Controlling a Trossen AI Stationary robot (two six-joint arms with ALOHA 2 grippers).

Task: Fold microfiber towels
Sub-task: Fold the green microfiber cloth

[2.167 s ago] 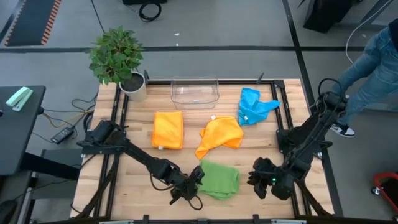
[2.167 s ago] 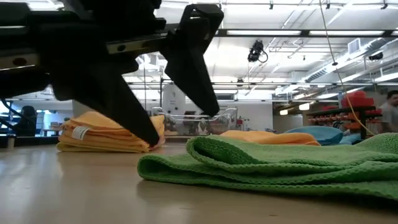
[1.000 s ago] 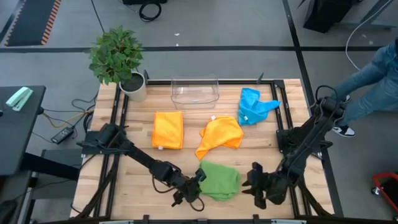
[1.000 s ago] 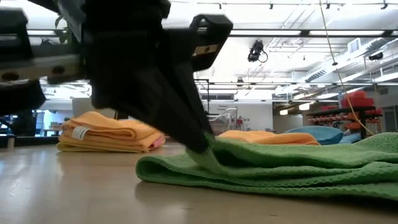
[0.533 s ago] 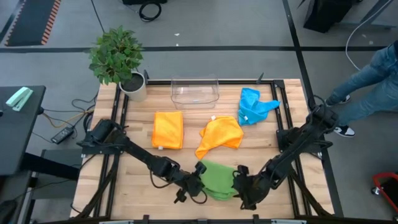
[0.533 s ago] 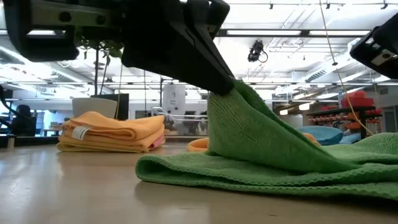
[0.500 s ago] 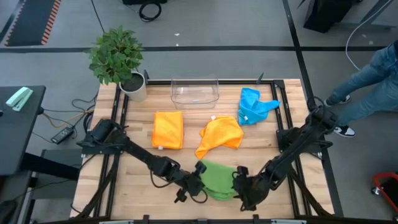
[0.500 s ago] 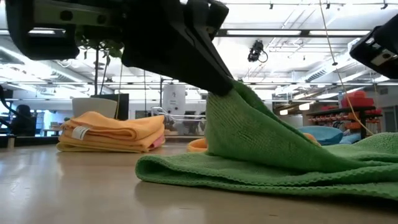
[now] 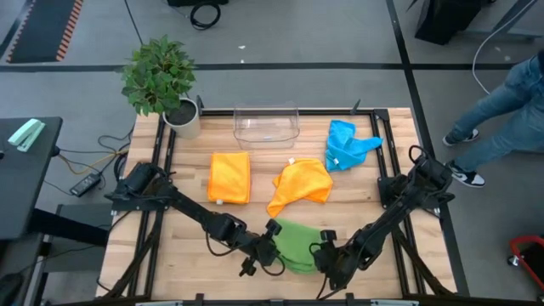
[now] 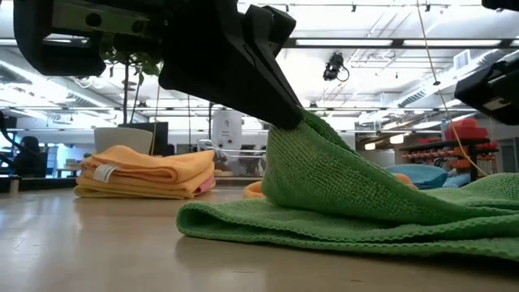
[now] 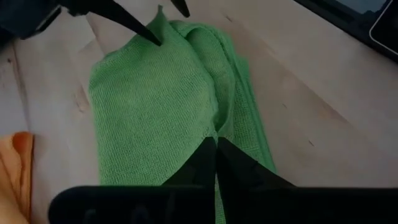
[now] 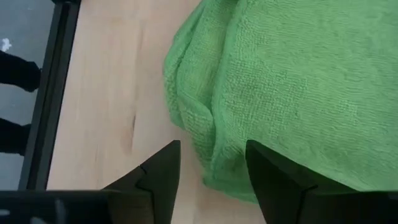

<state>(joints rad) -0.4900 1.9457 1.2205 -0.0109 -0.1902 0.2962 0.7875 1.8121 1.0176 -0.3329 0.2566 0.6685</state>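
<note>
Green towel: the green towel (image 9: 297, 245) lies rumpled at the near edge of the bench (image 9: 187, 229), between the two grippers; in the low view one edge of it (image 10: 324, 174) is lifted into a peak above the rest of the cloth.
Left gripper: the left gripper (image 9: 266, 248) is at the towel's left edge, its fingers (image 11: 208, 163) pressed together and pinching a fold of the green cloth (image 11: 155, 106).
Right gripper: the right gripper (image 9: 325, 257) sits low at the towel's right edge; its two fingers (image 12: 163, 174) stand spread apart, with the towel's edge (image 12: 249, 112) and bare bench between them, grasping nothing.
Folded orange towel: a neatly folded orange towel (image 9: 229, 177) lies toward the left of mid-bench; the low view shows it as a flat stack (image 10: 146, 173) with a white tag.
Loose orange towel: a second orange towel (image 9: 301, 186) lies crumpled beside it, just beyond the green one.
Blue towel: a blue towel (image 9: 346, 143) lies bunched toward the far right of the bench.
Clear bin: a clear plastic bin (image 9: 267, 125) stands at the far edge, in the middle.
Plant: a potted plant (image 9: 161, 81) stands at the far left corner.
Person: a person's legs in jeans (image 9: 501, 115) show on the floor beyond the bench's right side.
</note>
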